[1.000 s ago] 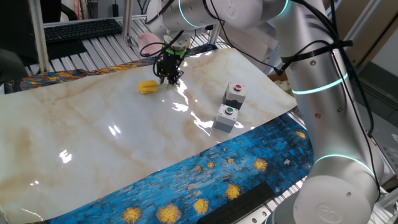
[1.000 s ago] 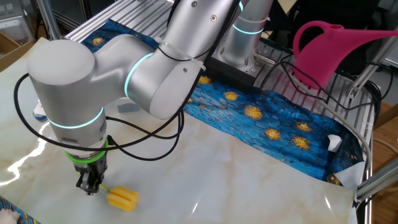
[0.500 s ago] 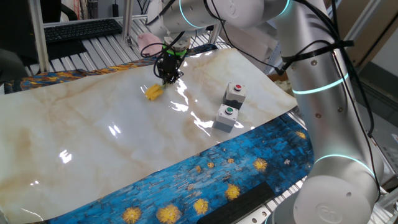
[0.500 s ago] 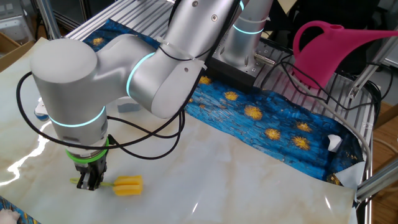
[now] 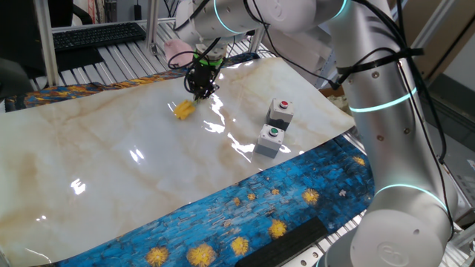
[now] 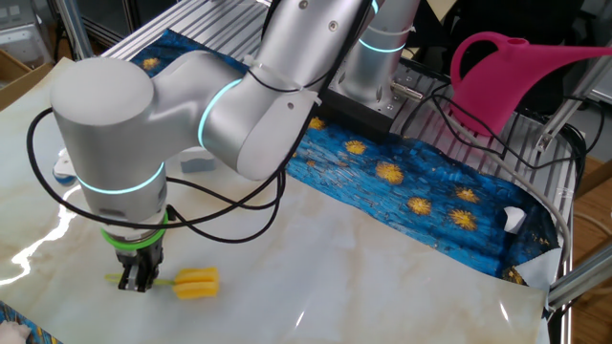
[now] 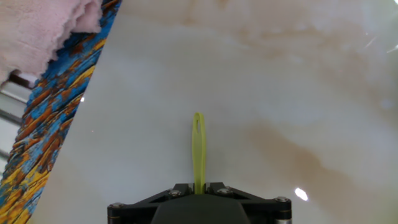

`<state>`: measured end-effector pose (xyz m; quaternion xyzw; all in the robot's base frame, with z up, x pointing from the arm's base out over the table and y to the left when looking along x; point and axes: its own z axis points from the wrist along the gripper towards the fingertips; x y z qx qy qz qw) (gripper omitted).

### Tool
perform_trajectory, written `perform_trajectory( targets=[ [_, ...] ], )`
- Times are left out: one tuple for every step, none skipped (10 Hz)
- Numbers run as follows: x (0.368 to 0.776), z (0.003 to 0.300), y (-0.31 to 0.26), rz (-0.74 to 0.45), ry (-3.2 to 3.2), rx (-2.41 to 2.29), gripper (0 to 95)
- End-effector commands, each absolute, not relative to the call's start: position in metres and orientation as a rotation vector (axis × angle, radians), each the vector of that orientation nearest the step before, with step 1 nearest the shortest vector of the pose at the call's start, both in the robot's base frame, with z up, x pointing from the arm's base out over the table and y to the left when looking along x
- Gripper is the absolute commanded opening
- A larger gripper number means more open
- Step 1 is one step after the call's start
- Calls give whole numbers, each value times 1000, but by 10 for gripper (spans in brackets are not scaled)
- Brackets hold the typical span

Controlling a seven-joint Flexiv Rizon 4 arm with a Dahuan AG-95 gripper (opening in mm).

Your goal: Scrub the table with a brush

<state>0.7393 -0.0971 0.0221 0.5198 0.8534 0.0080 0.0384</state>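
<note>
The gripper (image 6: 137, 277) pinches the yellow brush (image 6: 194, 284) by its thin handle, head lifted just above the table (image 6: 382, 268).

The hand (image 5: 200, 92) holds the brush (image 5: 184, 109) just above the table (image 5: 111, 156).
</note>
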Motion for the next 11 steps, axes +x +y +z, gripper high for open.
perform_trajectory(
  targets=[
    [739, 33, -96, 29, 2684, 1503, 0],
    [738, 36, -95, 29, 2712, 1467, 0],
    [733, 44, -92, 28, 2778, 1356, 0],
    [730, 48, -90, 20, 2820, 1261, 0],
    [727, 53, -88, 19, 2876, 1124, 0],
    [723, 59, -85, 42, 2946, 951, 0],
    [720, 62, -83, 90, 2984, 861, 0],
    [715, 63, -80, 101, 3020, 719, 0],
    [714, 63, -78, 98, 3033, 657, 0],
    [711, 63, -70, 97, 3065, 497, 0],
    [709, 63, -65, 93, 3084, 401, 0]
  ],
)
